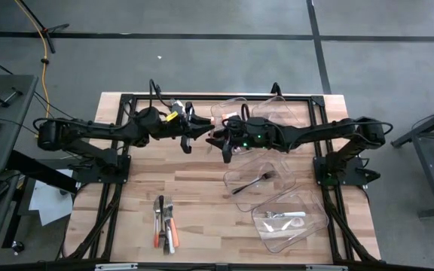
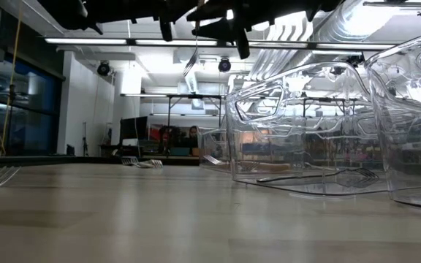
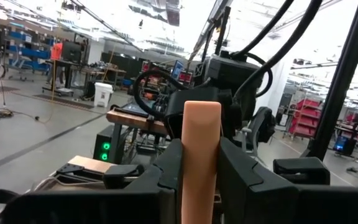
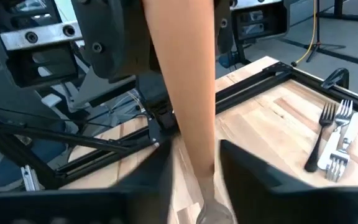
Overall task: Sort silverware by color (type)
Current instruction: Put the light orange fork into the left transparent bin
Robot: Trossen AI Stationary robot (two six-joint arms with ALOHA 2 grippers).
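Note:
An orange-handled piece of silverware (image 3: 202, 149) hangs in the air above the middle of the table, between both grippers. My left gripper (image 1: 200, 131) comes from the table's left and is shut on it. My right gripper (image 1: 220, 140) comes from the right, and its fingers close on the same handle (image 4: 188, 93). In the low view both arms show only as dark shapes along the top. The metal head hangs below the handle. More silverware (image 1: 164, 222) lies in a loose pile near the table's front edge. My left gripper pinches the orange handle (image 3: 201, 180) between its two fingers, which lie on its two narrow edges. The handle's free end sticks up above the fingertips. The piece is lifted clear of the table. My right gripper has one finger (image 4: 247, 174) on each narrow edge of the orange handle, at the end that narrows toward the metal neck (image 4: 199, 171). It comes roughly level from the table's right. The broad face of the handle faces its camera.
Clear plastic bins stand on the right half. One holds a dark fork (image 1: 256, 181), one holds white-handled pieces (image 1: 286, 218), and others stand at the far edge (image 1: 277, 109). The black frame rails (image 1: 119, 173) border the wooden top. Forks (image 4: 334, 143) show in the right wrist view.

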